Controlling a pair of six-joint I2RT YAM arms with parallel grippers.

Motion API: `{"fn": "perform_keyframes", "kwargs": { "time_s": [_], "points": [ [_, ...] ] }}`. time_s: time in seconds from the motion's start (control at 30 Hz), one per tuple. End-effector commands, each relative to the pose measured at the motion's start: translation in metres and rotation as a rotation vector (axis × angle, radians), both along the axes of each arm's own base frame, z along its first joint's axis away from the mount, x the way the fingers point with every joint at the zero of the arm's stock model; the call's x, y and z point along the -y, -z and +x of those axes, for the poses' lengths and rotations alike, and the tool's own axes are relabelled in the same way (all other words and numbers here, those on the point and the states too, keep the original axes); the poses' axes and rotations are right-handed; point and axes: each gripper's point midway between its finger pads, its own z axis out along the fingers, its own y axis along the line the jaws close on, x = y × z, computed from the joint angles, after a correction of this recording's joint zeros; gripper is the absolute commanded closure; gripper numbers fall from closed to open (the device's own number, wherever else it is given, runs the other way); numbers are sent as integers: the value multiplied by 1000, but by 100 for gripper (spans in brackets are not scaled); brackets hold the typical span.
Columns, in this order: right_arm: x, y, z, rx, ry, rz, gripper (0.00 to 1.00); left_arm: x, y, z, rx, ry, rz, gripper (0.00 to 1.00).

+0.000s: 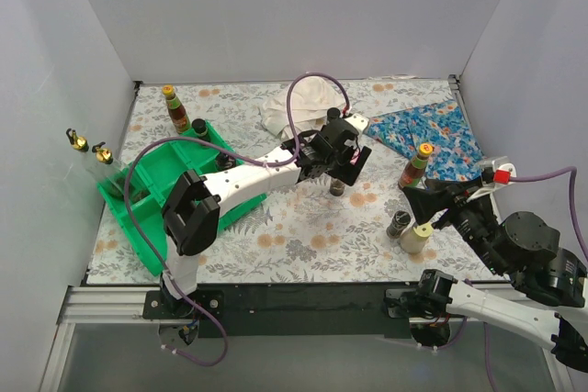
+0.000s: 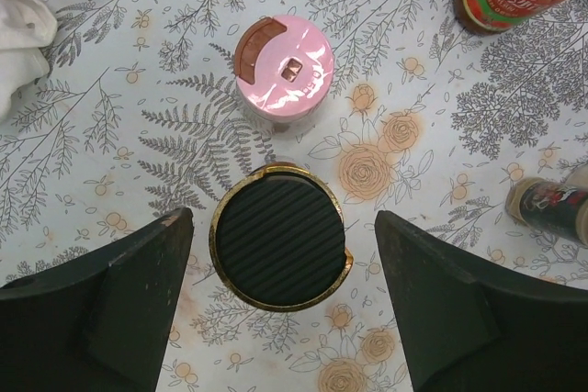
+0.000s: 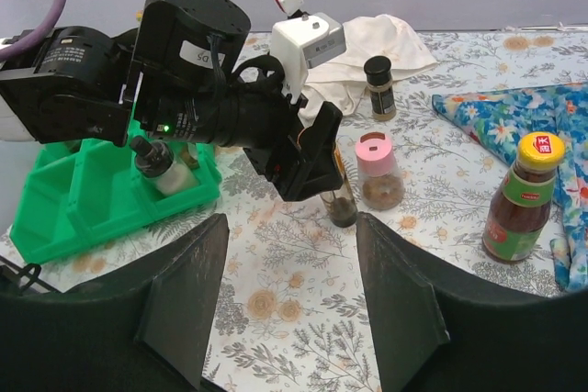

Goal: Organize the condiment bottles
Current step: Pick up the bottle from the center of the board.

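Bottle sorting, mid-bench: a dark glass bottle (image 2: 280, 254) with a ribbed black cap ringed in gold stands upright near the middle of the bench. The left gripper (image 2: 283, 225) straddles it from above, fingers spread and not touching it (a gap shows on either side of the cap). Just beside it stands a clear jar (image 2: 283, 69) with a glossy pink flip lid and brown contents. A red-labelled sauce bottle (image 1: 416, 165) with a yellow cap stands toward the right edge. A cream bottle (image 1: 415, 238) and a small dark jar (image 1: 399, 224) sit together nearer the front right corner, by the right gripper (image 3: 291, 227), whose jaws stand part open around nothing. A green tray (image 1: 129, 204) lies along the left edge with a dark-capped bottle (image 3: 154, 161) in one compartment. The bench wears a sheet (image 2: 367, 162) printed with grey ferns and orange roses, with a white cloth (image 1: 294, 103) crumpled at the far edge and a blue floral cloth (image 1: 427, 130) toward the far right corner; plain white walls (image 1: 276, 6) close in three sides
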Motion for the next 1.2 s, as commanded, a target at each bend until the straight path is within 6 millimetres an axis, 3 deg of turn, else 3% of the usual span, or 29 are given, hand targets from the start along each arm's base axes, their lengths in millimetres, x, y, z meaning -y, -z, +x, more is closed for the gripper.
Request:
{"fn": "perform_keyframes", "kwargs": {
  "time_s": [0.0, 0.27, 0.6, 0.67, 0.73, 0.87, 0.9, 0.97, 1.0, 1.17],
  "points": [
    [5, -8, 2, 15, 28, 38, 34, 7, -26, 10, 67, -3, -43, 21],
    [3, -3, 4, 11, 35, 21, 33, 10, -30, 13, 89, -1, -57, 31],
    [1, -2, 5, 10, 35, 17, 33, 4, -41, 8, 91, -17, -83, 82],
    [2, -4, 4, 12, 32, 24, 33, -3, -49, 4, 84, -32, -95, 99],
    [2, -5, 4, 11, 31, 30, 33, -10, -56, 1, 79, -50, -93, 100],
    [-2, -5, 3, 7, 16, 30, 33, -27, -88, 0, 118, -109, -105, 100],
    [-3, -6, 3, 6, 13, 35, 33, -34, -107, 4, 154, -142, -116, 100],
    [-4, -6, 3, 3, 10, 38, 34, -46, -118, 6, 172, -180, -98, 100],
    [-4, -5, 3, 2, 8, 38, 34, -50, -134, 8, 199, -199, -110, 100],
    [-3, -6, 2, 4, 11, 50, 34, -99, -159, 37, 263, -372, -46, 100]
  ]
}}
